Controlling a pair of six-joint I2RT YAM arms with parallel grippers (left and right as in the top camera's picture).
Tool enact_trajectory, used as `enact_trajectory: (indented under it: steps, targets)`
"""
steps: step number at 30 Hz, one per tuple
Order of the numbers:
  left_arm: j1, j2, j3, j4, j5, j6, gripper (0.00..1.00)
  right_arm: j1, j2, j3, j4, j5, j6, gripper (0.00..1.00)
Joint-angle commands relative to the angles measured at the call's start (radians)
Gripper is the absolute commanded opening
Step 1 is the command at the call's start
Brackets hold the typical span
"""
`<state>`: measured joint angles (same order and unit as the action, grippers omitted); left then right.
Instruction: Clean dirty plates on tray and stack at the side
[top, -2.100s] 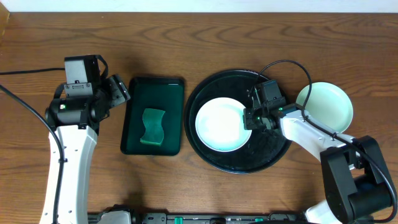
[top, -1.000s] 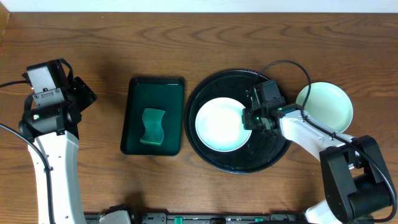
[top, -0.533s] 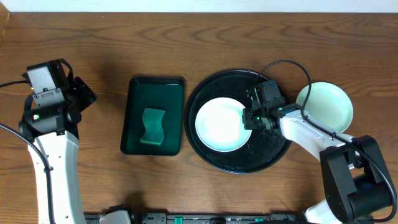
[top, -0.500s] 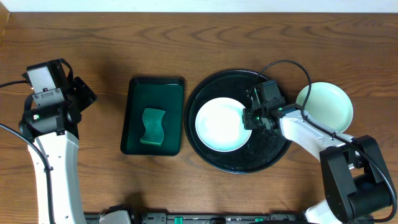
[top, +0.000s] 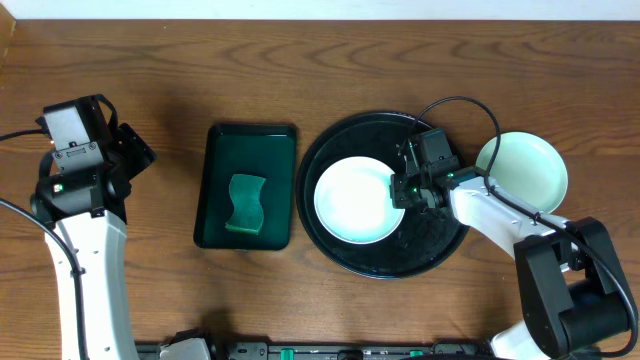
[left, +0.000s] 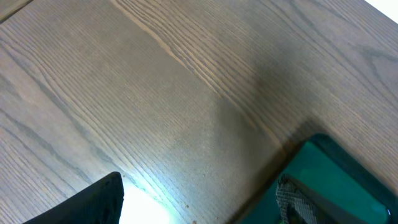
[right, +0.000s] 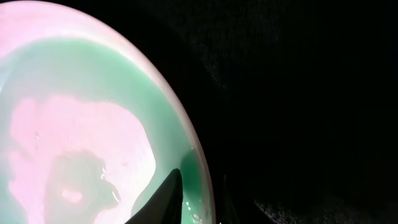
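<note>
Overhead: the plate you're working (top: 355, 200) lies flat on the black tray (top: 385, 262), left of centre. The right gripper (top: 401, 190) is at its right rim. A second pale mint plate (top: 525, 172) sits on the table (top: 300, 70) just off the tray's right edge, which I take to be the stack spot. The left gripper (top: 140, 150) is parked well left of the green tray (top: 215, 185) with the sponge (top: 245, 203), well apart from every plate.

Left wrist: both fingertips stand wide apart with only bare wood and the tray's edge between them, so it's open and empty. A corner of the green tray shows at lower right.

Right wrist: one dark finger (right: 163, 198) lies on the inside of the plate rim. The other is lost against the black tray. You cannot tell from here whether the rim is actually clamped, so don't assume a grip.

Handling, my read: the dish is stiff, hard and glossy, and its surface shows a wet sheen with droplets, so expect it to be slippery. Treat it as breakable. It is shallow with a low lip, so the rim is the only hold: one finger inside, one under the lip. An edge pinch will let the far side sag, so lift slowly and keep it low.

Writing: no brand, label or text is legible in any view.
</note>
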<state>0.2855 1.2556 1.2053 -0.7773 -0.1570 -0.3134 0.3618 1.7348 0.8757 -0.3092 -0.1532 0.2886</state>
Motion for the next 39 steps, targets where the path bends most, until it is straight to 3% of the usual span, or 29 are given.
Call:
enact_trajectory:
  steps: [1, 24, 26, 27, 30, 39]
  targets:
    - [0.004, -0.01, 0.014, 0.001, -0.012, 0.006, 0.79, 0.012, 0.018, -0.008, -0.005, 0.014, 0.006, 0.18]
    - [0.004, -0.01, 0.014, 0.001, -0.012, 0.006, 0.79, 0.013, 0.019, -0.016, 0.005, 0.016, 0.006, 0.15]
    - [0.004, -0.01, 0.014, 0.001, -0.012, 0.006, 0.79, 0.013, 0.019, -0.016, 0.005, 0.018, 0.006, 0.11]
    - [0.004, -0.01, 0.014, 0.001, -0.012, 0.006, 0.79, 0.013, 0.019, -0.016, 0.005, 0.018, 0.006, 0.02]
    - [0.004, -0.01, 0.014, 0.001, -0.012, 0.006, 0.79, 0.006, 0.011, -0.006, 0.006, 0.017, 0.007, 0.01]
    - [0.004, -0.01, 0.014, 0.001, -0.012, 0.006, 0.79, -0.066, -0.048, 0.138, -0.226, 0.005, 0.014, 0.01]
